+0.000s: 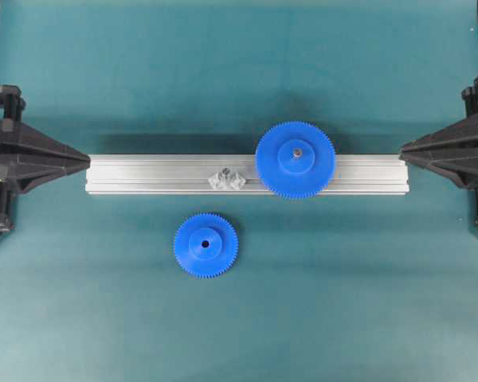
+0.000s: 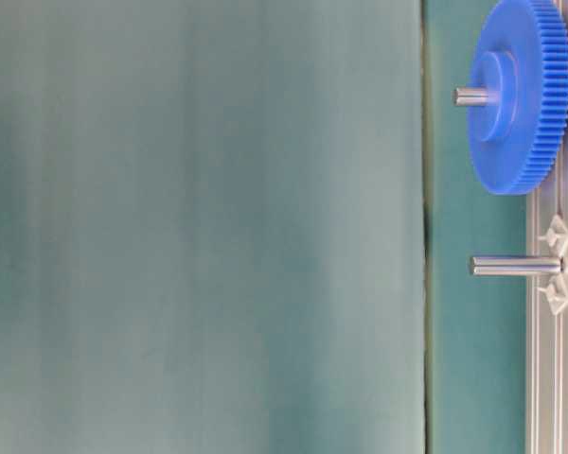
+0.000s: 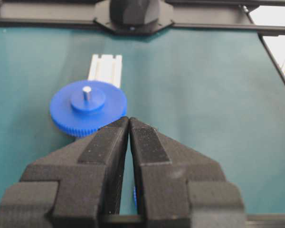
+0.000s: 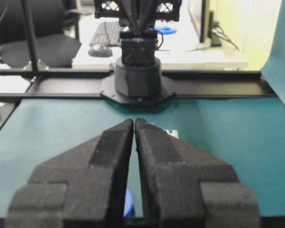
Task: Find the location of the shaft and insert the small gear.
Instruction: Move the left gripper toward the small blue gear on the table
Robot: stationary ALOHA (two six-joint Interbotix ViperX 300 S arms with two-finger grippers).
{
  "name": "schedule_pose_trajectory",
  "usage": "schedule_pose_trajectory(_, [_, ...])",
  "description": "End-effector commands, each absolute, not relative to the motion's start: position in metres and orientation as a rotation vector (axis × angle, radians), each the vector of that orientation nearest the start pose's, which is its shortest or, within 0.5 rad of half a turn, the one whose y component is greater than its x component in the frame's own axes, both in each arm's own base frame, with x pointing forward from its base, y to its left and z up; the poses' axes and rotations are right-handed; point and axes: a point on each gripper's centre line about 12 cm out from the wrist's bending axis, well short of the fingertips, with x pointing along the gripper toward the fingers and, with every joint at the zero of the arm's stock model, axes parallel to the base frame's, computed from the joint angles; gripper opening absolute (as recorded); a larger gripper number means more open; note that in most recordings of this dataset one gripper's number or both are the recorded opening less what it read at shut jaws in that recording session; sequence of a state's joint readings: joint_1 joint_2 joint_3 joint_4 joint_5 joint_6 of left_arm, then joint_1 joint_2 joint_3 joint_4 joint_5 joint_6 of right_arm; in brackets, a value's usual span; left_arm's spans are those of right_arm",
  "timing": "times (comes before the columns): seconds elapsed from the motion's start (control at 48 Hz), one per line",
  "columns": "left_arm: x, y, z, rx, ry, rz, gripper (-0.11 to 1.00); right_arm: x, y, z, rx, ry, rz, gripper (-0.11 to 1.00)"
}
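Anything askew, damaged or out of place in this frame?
Nothing stands out. The small gear lies flat on the mat, the shaft stands bare on the rail, and the larger gear sits on its own pin.

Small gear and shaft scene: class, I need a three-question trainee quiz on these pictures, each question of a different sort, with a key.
1. True or false: the small gear already sits on the shaft.
2. Multiple choice: the bare shaft stands on the rail
A. left of the large gear
B. right of the large gear
C. off the rail, on the mat
3. Fill in: both the left gripper and the right gripper have jaws that are ____.

Key
1. False; it lies flat on the mat, in front of the rail.
2. A
3. shut, and holding nothing
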State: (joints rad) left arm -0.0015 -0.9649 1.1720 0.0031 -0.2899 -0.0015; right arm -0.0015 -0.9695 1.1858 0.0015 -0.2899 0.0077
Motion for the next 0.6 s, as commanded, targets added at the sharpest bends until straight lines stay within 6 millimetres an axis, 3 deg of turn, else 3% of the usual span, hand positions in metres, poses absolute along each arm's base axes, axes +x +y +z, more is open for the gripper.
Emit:
schedule_pose_trajectory(0.0, [0.208, 0.0, 0.299, -0.019, -0.04, -0.001, 0.11, 0.202, -0.004, 0.298, 0.016, -0.08, -0.018, 0.16])
schedule_pose_trajectory(0.104, [0.218, 0.0, 0.295, -0.037, 0.055, -0.001, -0.01, 0.208, -0.006, 0.295, 0.029, 0.007, -0.028, 0.25])
schedule_pose_trajectory(0.271, [0.237, -0.005, 0.292, -0.037, 0.165, -0.017, -0.01, 0.216, -0.006, 0.293, 0.03, 0.147, -0.03, 0.13])
schedule_pose_trajectory(0.583, [0.282, -0.02, 0.271, -0.05, 0.335, -0.061, -0.01, 0.215, -0.014, 0.283, 0.038, 0.229, -0.067, 0.12])
